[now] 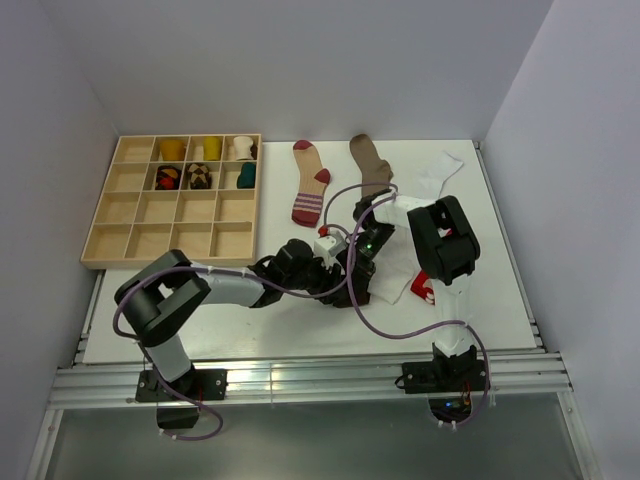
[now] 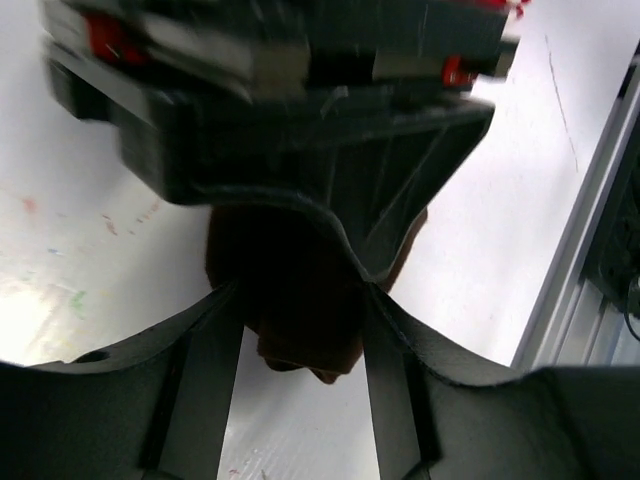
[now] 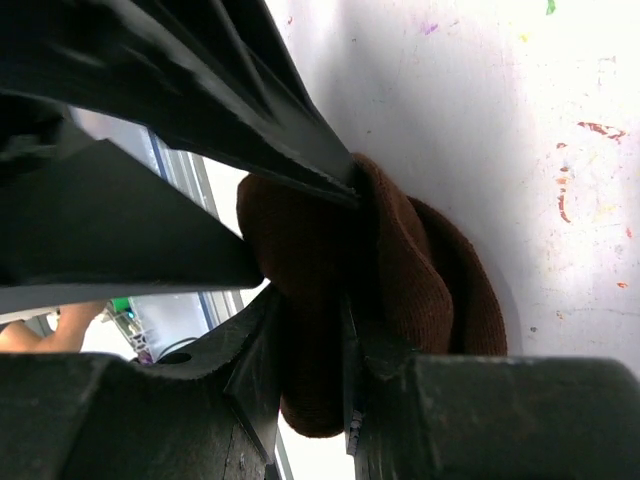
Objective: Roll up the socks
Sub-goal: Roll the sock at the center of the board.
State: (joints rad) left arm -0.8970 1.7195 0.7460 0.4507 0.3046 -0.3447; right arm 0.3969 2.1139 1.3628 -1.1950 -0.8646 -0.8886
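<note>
**White table, pale walls: both claws on one dark brown sock**

The table (image 1: 250, 325) is white and boxed in by pale grey walls (image 1: 60, 120). The wrist views show paint flecks on its top. Your two arms reach in to mid-table, where the claws meet nose to nose.

- Your right claw (image 3: 348, 245) is pinching the dark brown sock (image 3: 420, 290). Its fingers bite into a bunched wad of fabric that rests against the table.
- Your left claw (image 2: 298, 300) has a finger on either side of the same sock, and the fabric fills the gap between them. You cannot tell from the left wrist view whether they press the sock or only flank it. The other claw's body looms just above, blurred.
- In the top view the dark sock is partly hidden under both claws.

Other socks on the table:
- A cream sock with red toe, heel and stripes (image 1: 311, 185) lies flat toward the back.
- A tan-brown sock (image 1: 372, 165) lies flat just to its right.
- A white sock (image 1: 440, 172) lies farther right, near the back corner.
- A second white sock (image 1: 392, 285) lies just right of the claws, partly under the right arm.
- A red sock (image 1: 422, 292) touches the second white sock's right edge and is mostly covered by the arm.

A wooden tray (image 1: 110, 215) with a grid of compartments sits at the back left. Rolled socks (image 1: 172, 148) fill three compartments of its back row and three of the next row.
</note>
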